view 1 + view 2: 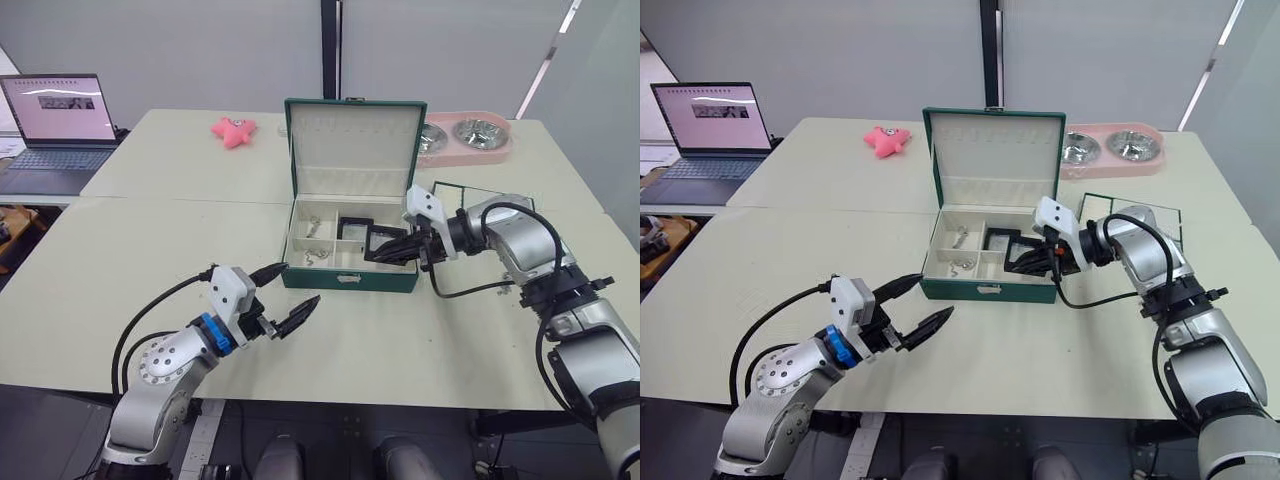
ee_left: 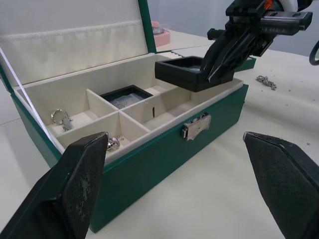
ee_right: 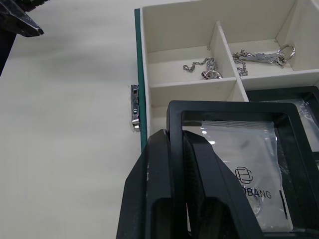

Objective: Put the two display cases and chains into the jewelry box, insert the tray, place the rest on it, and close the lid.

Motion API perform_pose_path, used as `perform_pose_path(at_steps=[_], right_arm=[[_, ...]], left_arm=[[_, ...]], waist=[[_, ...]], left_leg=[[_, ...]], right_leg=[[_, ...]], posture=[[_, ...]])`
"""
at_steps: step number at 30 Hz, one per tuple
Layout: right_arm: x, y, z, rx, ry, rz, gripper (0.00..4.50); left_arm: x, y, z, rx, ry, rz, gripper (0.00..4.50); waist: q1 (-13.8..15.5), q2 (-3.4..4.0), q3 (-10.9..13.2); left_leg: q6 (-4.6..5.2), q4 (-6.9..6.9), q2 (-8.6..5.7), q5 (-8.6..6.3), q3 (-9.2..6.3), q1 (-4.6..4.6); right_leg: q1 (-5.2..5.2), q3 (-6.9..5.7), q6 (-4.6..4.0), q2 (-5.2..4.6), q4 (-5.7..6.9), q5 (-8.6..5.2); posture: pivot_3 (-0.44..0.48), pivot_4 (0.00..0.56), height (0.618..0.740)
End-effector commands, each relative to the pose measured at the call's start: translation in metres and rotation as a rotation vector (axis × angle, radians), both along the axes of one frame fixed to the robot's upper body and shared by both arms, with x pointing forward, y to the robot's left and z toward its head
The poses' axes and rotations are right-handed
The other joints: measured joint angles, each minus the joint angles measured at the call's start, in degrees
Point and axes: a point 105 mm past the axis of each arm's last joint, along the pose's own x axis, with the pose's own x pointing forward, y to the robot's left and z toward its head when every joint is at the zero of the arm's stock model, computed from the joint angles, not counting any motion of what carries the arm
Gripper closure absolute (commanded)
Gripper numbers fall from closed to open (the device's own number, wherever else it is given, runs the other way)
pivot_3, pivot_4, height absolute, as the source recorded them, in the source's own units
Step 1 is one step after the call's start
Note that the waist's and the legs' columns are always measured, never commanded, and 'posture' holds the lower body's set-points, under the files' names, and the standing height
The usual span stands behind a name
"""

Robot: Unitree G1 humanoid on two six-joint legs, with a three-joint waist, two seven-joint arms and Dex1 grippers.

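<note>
The jewelry box (image 1: 350, 280) stands open at mid-table with its lid (image 1: 354, 150) upright. My right gripper (image 1: 385, 252) is shut on the frame of one display case (image 3: 239, 149), holding it tilted just above the box's front right compartment. The other display case (image 2: 124, 95) lies flat in a rear compartment. Silver chains (image 3: 204, 67) rest in the two left compartments. The tray (image 1: 1130, 212) lies on the table behind my right arm. My left gripper (image 1: 300, 283) hovers open over the table in front of the box's left corner, holding nothing.
A small chain (image 2: 266, 82) lies on the table to the right of the box. A laptop (image 1: 55, 130) sits far left, a pink toy (image 1: 233, 130) behind the box, and a pink double bowl (image 1: 465, 137) at the back right.
</note>
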Motion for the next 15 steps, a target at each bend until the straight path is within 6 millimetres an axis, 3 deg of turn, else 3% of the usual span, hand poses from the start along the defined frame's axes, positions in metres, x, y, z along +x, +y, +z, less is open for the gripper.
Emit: perform_pose_path(at_steps=[1, 8, 15], right_arm=[[0.004, 0.011, 0.012, -0.002, -0.032, 0.034, 4.47], [0.008, 0.025, 0.013, 0.010, 0.017, 0.044, 4.47], [0.010, 0.027, 0.004, -0.017, 0.048, 0.039, 4.47]], left_arm=[[-0.003, -0.004, 0.015, -0.020, -0.045, 0.011, 0.00], [-0.007, -0.008, 0.010, -0.013, -0.033, 0.006, 0.00], [-0.009, -0.003, 0.008, -0.011, -0.033, 0.010, 0.00]], waist=[[-0.04, 0.00, 0.00], [-0.77, 0.01, 0.00], [-0.94, 0.01, 0.01]], left_leg=[[0.00, 0.00, 0.00, 0.00, 0.00, 0.00], [-0.01, 0.00, 0.00, 0.00, -0.01, 0.01], [0.00, -0.01, 0.00, 0.00, 0.00, 0.00]], right_leg=[[0.00, 0.00, 0.00, 0.00, 0.00, 0.00], [-0.02, -0.01, 0.00, 0.01, 0.05, 0.00], [-0.04, 0.00, 0.00, 0.00, 0.04, 0.00]], posture=[[0.000, 0.150, 0.740], [0.000, 0.150, 0.740], [0.000, 0.150, 0.740]])
